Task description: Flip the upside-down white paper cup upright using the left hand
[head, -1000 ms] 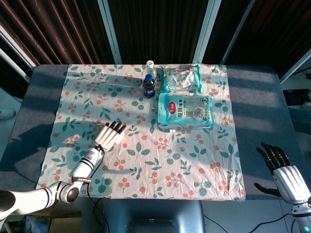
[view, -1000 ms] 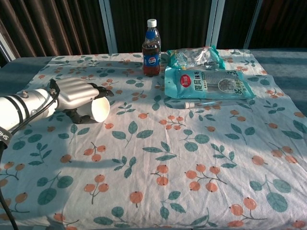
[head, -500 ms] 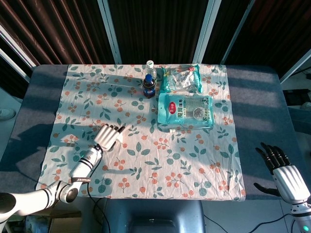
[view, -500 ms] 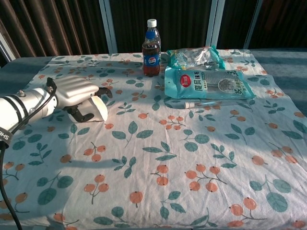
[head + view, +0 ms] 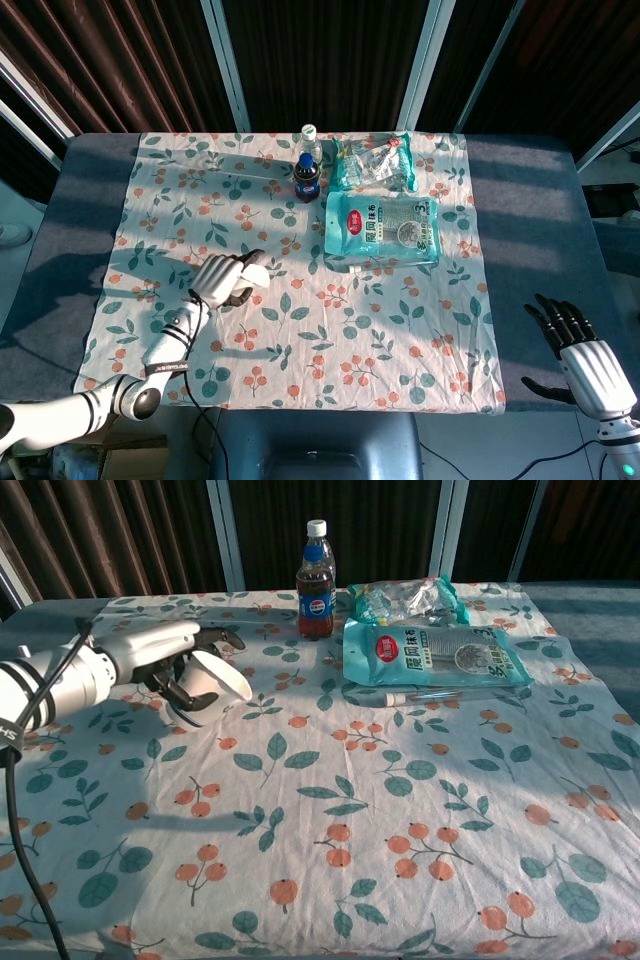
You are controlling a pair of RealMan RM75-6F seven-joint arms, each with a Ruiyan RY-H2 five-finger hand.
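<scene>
My left hand [image 5: 165,665] grips the white paper cup [image 5: 212,684] over the left side of the floral cloth. The cup is tilted, its open mouth facing right and slightly up, the base inside my curled fingers. In the head view the left hand [image 5: 222,281] covers most of the cup [image 5: 254,277], only the rim showing to its right. I cannot tell whether the cup touches the cloth. My right hand [image 5: 585,356] hangs off the table's front right corner, fingers spread, holding nothing; the chest view does not show it.
A cola bottle [image 5: 315,580] stands at the back centre. Two bags of cleaning cloths lie right of it, with a thin clear tube [image 5: 440,694] along the nearer bag's front edge. The floral tablecloth [image 5: 400,830] covers the blue table [image 5: 545,240].
My left hand has rolled over with the cup in its grip, turning the cup's mouth from facing sideways-down toward the right and upward, and lifted slightly toward the table's back.
</scene>
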